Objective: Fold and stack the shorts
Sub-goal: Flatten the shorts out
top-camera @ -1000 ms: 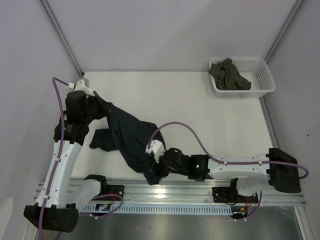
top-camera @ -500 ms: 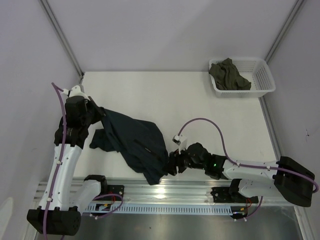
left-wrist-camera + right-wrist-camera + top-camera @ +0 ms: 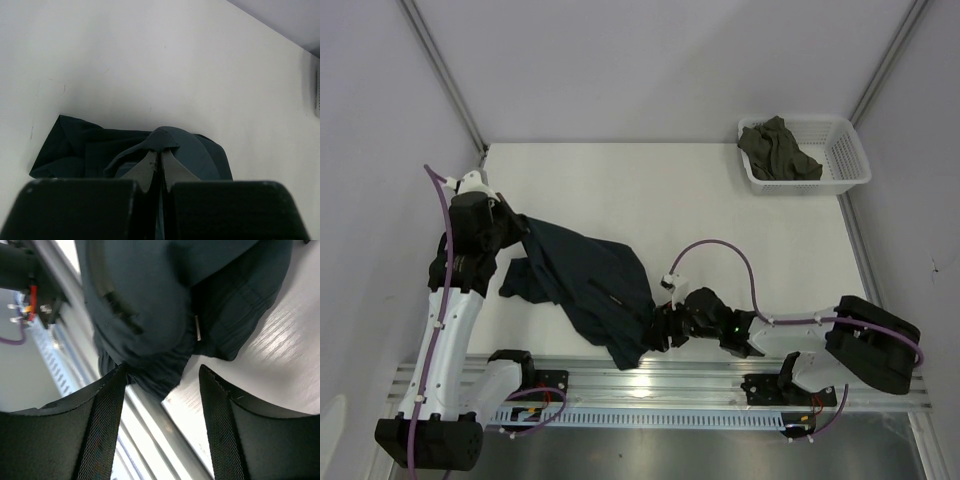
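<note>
The left gripper (image 3: 160, 161) is pinched shut on a raised fold of the shorts (image 3: 595, 285). The right gripper (image 3: 162, 371) stands open and empty beside their lower end, at the counter's (image 3: 720, 210) near edge.

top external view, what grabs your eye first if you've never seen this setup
The dark shorts sprawl crumpled across the near-left of the white table, with one part pinched up by the shut left gripper. The right gripper stands open at their near end, by the table's front rail. In the far right corner, a white basket holds an olive garment.
</note>
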Tool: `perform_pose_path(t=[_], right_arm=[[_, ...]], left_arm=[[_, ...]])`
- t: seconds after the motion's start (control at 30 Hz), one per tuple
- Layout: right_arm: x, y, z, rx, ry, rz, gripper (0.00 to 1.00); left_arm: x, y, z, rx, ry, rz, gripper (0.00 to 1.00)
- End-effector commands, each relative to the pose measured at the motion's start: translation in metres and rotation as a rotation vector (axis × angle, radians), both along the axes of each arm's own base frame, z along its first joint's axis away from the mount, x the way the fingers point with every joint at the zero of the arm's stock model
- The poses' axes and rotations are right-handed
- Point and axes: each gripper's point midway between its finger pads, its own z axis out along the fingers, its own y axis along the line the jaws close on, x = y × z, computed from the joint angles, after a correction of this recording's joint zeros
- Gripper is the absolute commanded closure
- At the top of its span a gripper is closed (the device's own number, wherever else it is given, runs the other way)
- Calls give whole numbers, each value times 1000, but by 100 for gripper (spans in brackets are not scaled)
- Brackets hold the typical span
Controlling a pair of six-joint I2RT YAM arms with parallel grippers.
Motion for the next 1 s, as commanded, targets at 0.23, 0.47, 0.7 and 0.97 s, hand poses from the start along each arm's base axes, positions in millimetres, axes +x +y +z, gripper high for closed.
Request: perform_pose_path(t=[0.23,0.47,0.7,0.97], right_arm=[[20,43,-1,15,-71,29,55],[26,29,8,-93,-132,-32,100],[53,-22,67,-190,-300,-193,100],[75,-50,103,-323,-452,-325,100]], left_arm=[[3,4,10,24,-46,-10,100],[6,10,14,29,-47,11,100],[19,14,46,11,-97,13,100],[38,-3,105,-67,-201,-59,100]])
